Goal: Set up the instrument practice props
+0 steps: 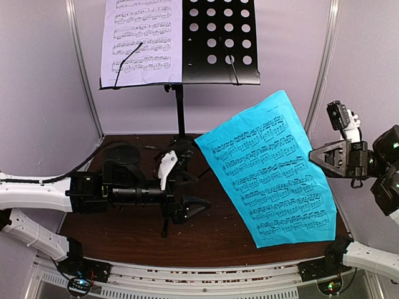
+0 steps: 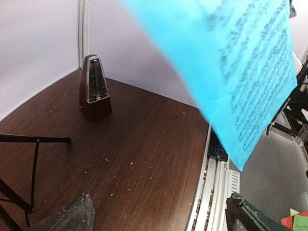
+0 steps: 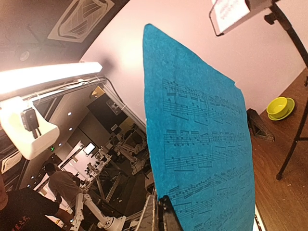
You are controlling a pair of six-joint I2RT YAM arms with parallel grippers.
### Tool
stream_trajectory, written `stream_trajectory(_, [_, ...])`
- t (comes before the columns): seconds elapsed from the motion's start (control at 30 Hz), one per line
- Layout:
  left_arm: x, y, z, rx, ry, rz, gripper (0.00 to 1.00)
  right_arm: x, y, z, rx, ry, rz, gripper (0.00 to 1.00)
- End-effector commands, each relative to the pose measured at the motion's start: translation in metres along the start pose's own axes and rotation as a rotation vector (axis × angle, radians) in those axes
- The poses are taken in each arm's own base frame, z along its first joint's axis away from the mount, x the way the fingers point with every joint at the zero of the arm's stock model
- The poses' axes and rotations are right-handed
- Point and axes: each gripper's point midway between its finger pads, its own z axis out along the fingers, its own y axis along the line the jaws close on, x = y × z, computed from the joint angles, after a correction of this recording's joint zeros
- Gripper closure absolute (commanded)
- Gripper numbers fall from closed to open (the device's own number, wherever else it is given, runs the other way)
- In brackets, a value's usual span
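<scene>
Above the right half of the table (image 1: pixel 124 230), the cyan sheet (image 1: pixel 271 168) hangs tilted, its long axis running from the back wall toward the near edge. The right gripper (image 1: pixel 319 156) is clenched on the sheet's right margin. The bare perforated half of the music stand desk (image 1: pixel 218 37) lies behind and left of that grasp, beside the lilac sheet (image 1: pixel 142 40). The right arm is nearer. The left gripper (image 1: pixel 194 180) stands released, low beside the stand, holding nothing.

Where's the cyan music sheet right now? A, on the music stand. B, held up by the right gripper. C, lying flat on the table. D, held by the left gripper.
B: the right gripper is pinching the cyan sheet at its edge, holding it in the air.
</scene>
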Motion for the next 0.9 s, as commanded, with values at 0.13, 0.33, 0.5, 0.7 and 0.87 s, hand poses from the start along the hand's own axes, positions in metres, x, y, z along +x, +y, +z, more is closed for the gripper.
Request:
stream_trajectory(0.13, [-0.051,0.023,-0.053,-0.131,-0.331,-0.149,0.02,-0.028,0.063,0.001,-0.131,-0.058,-0.107,1.0])
stream_trajectory(0.33, [-0.061,0.018,-0.057,-0.157,-0.258,-0.121,0.02,-0.046,0.093,0.004,-0.195,-0.079,-0.152,1.0])
stream_trajectory(0.5, [-0.084,-0.001,-0.06,-0.101,-0.298,-0.103,0.02,-0.06,0.111,0.006,-0.231,-0.102,-0.191,1.0])
stream_trajectory(0.7, [-0.127,-0.035,-0.064,0.05,-0.325,-0.054,0.02,-0.078,0.125,0.01,-0.259,-0.143,-0.232,1.0])
stream_trajectory(0.87, [-0.16,-0.052,-0.071,0.116,-0.383,-0.035,0.02,-0.092,0.13,0.015,-0.285,-0.172,-0.243,1.0])
